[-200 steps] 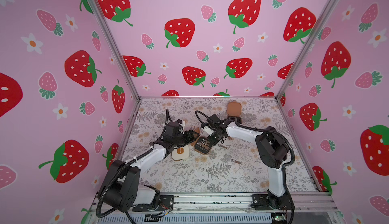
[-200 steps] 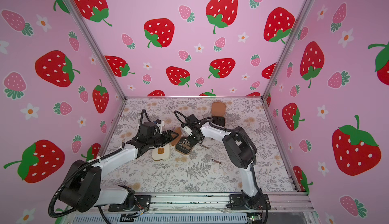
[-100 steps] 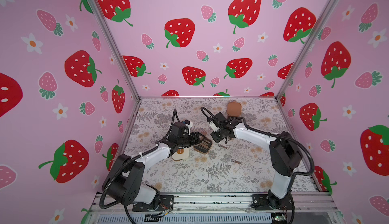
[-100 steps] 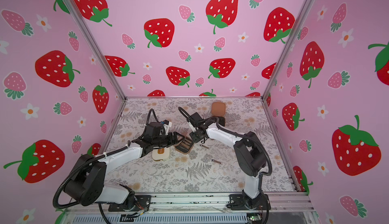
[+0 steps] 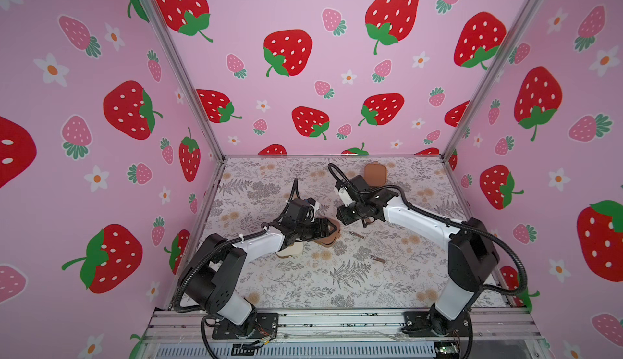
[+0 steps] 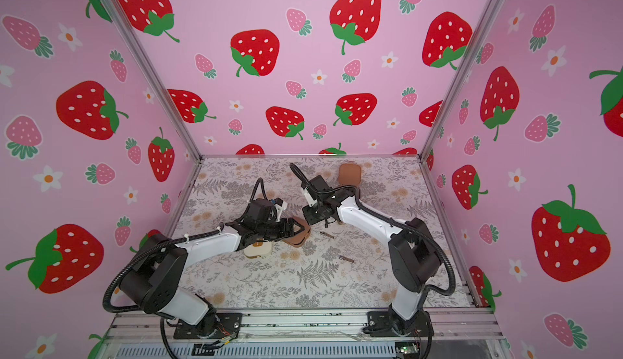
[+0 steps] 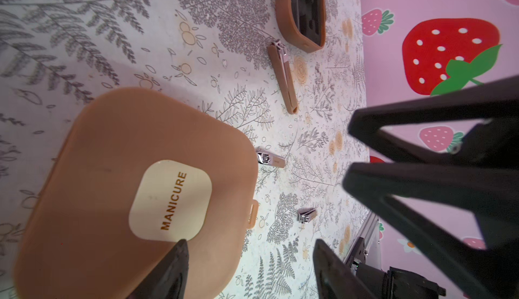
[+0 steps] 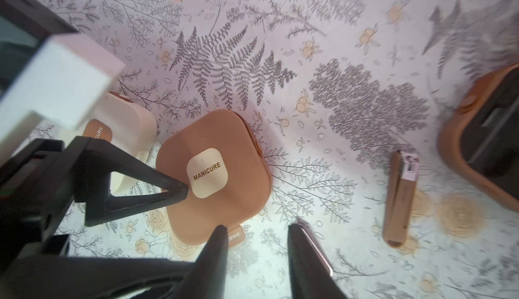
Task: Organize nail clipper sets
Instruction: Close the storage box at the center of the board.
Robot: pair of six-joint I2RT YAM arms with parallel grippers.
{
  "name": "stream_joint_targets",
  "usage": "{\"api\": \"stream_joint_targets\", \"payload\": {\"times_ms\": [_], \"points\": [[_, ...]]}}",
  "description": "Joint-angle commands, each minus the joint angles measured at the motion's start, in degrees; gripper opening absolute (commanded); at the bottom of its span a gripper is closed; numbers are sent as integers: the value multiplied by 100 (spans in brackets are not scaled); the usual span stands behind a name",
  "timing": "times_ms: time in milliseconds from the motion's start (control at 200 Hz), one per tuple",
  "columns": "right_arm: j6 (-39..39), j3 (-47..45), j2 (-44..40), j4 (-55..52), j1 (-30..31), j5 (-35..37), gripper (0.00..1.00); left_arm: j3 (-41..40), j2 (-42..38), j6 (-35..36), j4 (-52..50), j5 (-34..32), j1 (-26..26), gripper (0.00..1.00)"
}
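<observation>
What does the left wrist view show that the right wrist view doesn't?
Left wrist only: strawberry wall and a small metal clipper by the frame rail.
Right wrist only: cream case, partly hidden.
Both: closed brown case with MANICURE badge, open brown case, long brown clipper.

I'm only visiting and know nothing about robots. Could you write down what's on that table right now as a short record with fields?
Closed cases: closed brown case and cream case, side by side
Open case: open brown case, black insert showing
Loose tools: brown-handled clipper, two small metal clippers
Left gripper: open, one finger over the closed brown case's badge
Right gripper: open, nothing between its fingers
</observation>
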Motion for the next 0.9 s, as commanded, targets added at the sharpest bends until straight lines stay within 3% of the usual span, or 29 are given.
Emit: {"api": "stream_joint_targets", "payload": {"times_ms": [0, 245, 380, 585, 896], "points": [[568, 214, 300, -130, -1, -484, 35, 283, 14, 212, -320, -301, -4, 71], [935, 202, 788, -126, 0, -816, 20, 484, -1, 429, -818, -670, -9, 69], [1007, 77, 883, -106, -3, -786, 19, 764, -96, 650, -1395, -1072, -12, 69], [1074, -56, 978, -101, 4, -705, 19, 1644, 115, 1232, -3042, -2349, -30, 73], [1197, -239, 932, -115, -11, -571, 22, 2558, 1290, 1686, -3848, -2813, -165, 72]]}}
